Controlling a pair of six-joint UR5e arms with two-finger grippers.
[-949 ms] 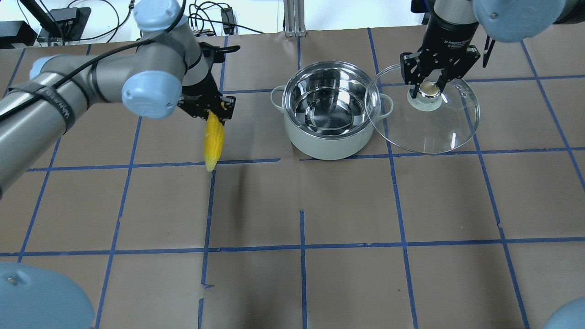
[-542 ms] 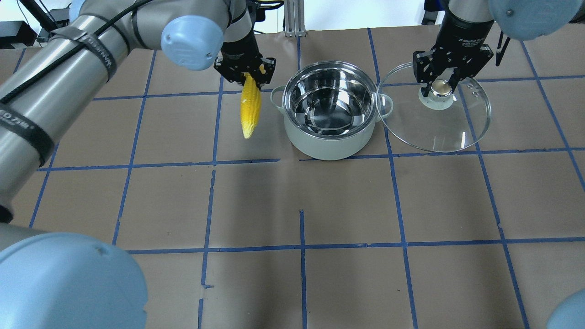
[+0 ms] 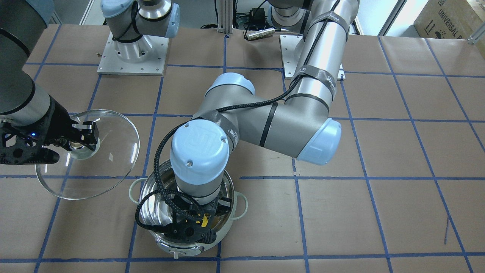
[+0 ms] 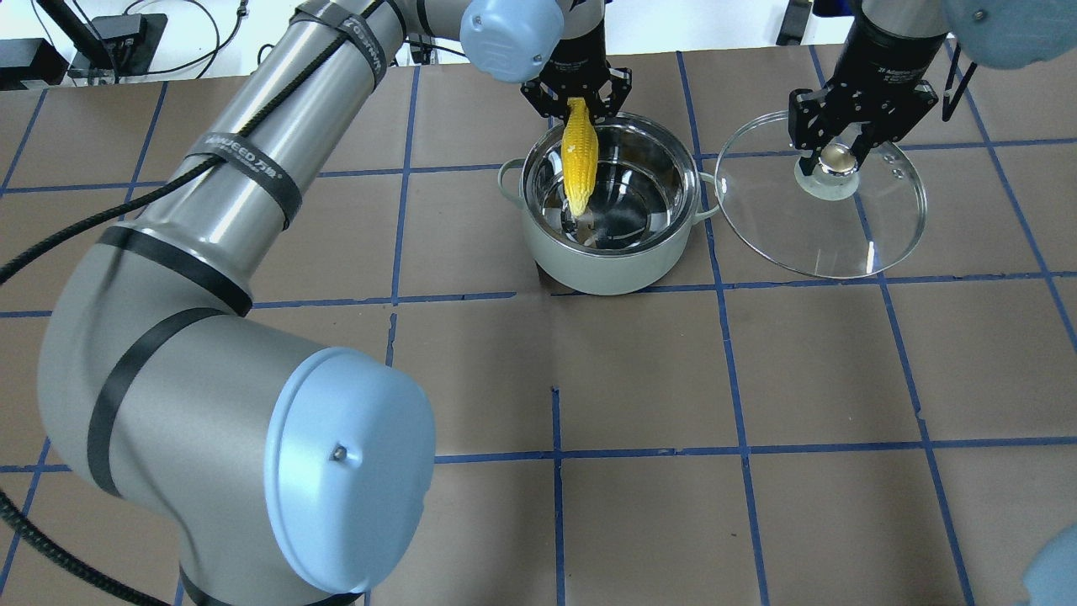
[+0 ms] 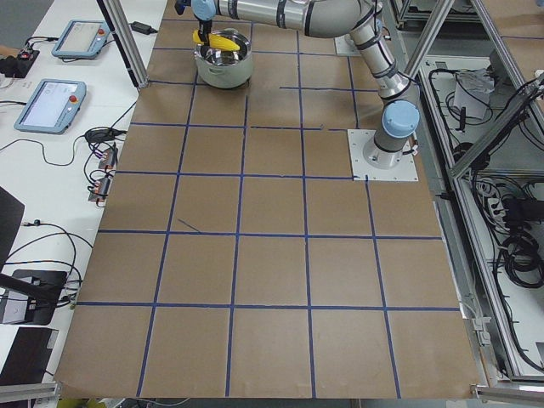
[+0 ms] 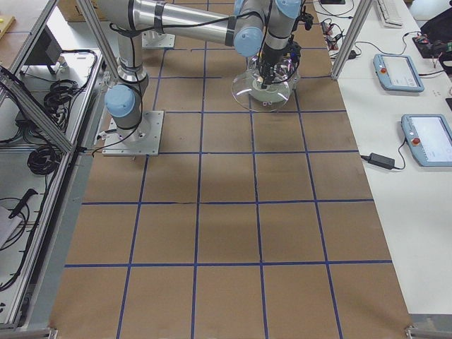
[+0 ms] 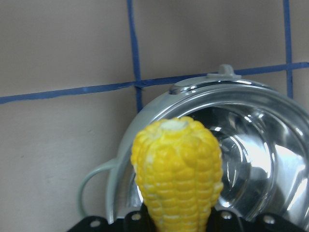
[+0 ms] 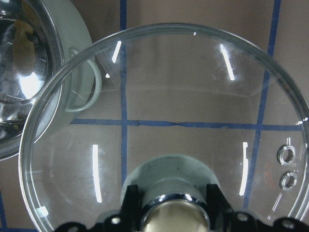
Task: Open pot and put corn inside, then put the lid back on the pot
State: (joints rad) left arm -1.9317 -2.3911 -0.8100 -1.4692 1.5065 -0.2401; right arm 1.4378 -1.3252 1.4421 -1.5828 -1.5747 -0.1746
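The open mint-white pot stands at the table's far middle; it also shows in the front view and the left wrist view. My left gripper is shut on the thick end of the yellow corn, which hangs point-down over the pot's mouth; the corn fills the lower middle of the left wrist view. My right gripper is shut on the knob of the glass lid and holds it tilted to the right of the pot, as also shown in the right wrist view.
The table is covered in brown paper with a blue tape grid. The left arm's large elbow reaches across the near left of the overhead view. Tablets lie beyond the table's edge.
My left gripper has carried the corn from left of the pot to over its mouth. My right gripper has shifted the lid a little further right.
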